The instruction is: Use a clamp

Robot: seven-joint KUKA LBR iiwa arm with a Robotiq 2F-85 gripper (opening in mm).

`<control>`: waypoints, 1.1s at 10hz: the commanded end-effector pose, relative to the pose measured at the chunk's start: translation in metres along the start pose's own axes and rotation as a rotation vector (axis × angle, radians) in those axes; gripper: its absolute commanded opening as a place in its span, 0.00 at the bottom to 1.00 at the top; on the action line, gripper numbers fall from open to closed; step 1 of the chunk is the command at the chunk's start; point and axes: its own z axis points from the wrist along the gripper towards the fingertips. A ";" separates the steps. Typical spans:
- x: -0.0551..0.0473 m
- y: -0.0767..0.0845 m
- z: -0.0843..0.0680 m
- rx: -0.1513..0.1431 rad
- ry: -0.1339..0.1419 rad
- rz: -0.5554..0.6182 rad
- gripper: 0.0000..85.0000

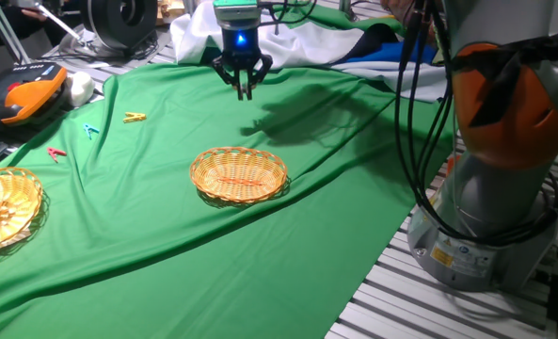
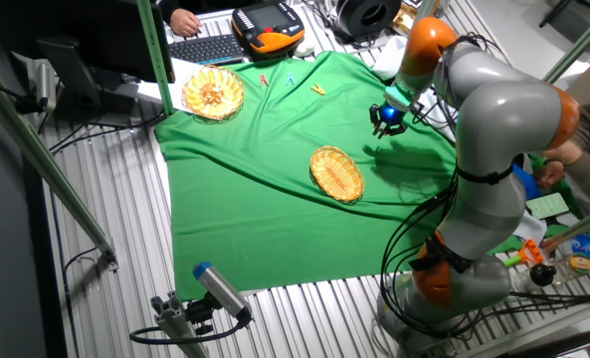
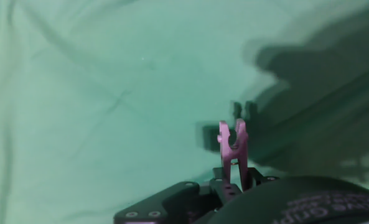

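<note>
Since the clip has to be squeezed to open, the tool (image 1: 245, 87) is pinched shut on the clamp (image 3: 233, 149), holding it in the air near the worktop's far edge with its prongs pointing down at the green cloth (image 1: 260, 245). Mid-worktop wicker basket (image 1: 239, 175) looks empty; the one at the left edge (image 1: 1, 212) holds something pale I can't make out.

Camera setup: two fixed views and one hand view.
The counter (image 1: 260, 282) is seen low and near from one side in one fixed view, with the arm base at right; in the other it is seen from high and far. The wicker basket (image 1: 239, 175) is shared by both. The hand view is pointed closely down at the green cloth (image 3: 78, 93).
</note>
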 end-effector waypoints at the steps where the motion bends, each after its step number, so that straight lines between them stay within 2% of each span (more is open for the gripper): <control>1: 0.000 0.000 0.000 -0.077 -0.041 0.455 0.00; 2: 0.000 0.000 0.000 -0.092 -0.051 0.431 0.00; 3: 0.000 0.000 0.000 -0.097 -0.049 0.407 0.00; 4: 0.000 0.000 0.000 -0.104 -0.036 0.397 0.00; 9: 0.000 0.000 0.000 -0.113 -0.034 0.527 0.00; 10: 0.013 0.006 -0.001 -0.109 -0.043 0.569 0.00; 11: 0.024 0.010 -0.004 -0.101 -0.035 0.605 0.00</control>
